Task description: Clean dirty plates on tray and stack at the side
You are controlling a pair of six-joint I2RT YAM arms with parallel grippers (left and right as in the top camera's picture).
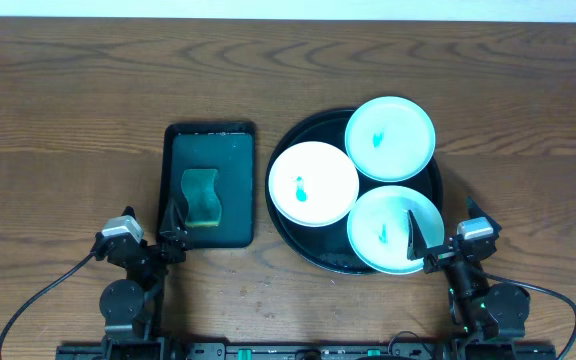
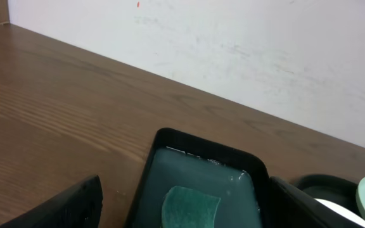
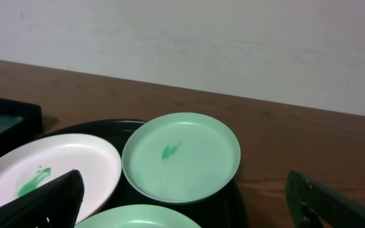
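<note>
**Lot: three small dirty plates on a round tray**

- **Location.** All three sit on the large round glossy black tray [image 1: 306,250], right of centre on the brown wooden table [image 1: 68,100]. They are crowded edge to edge.
  - The small round white plate [image 1: 313,183] is on the left.
  - A pale-mint round plate [image 1: 390,138] is at the far side.
  - A second pale-mint round plate [image 1: 396,228] is nearest your right arm.
  - Each has a teal smear in the middle.
- **Handling (judged).** The plates are probably light, rigid and glossy, so likely slippery. Their shallow raised lips look like the only purchase. Take each by an exposed outer rim, one finger above and one below.
- **Tools.**
  - The green wavy-edged sponge [image 1: 201,197] lies in the dark green rectangular tray [image 1: 238,150].
  - The left pincer [image 2: 185,183] is spread wide and holds nothing.
  - The right pincer [image 3: 184,174] is likewise wide and unloaded.
</note>
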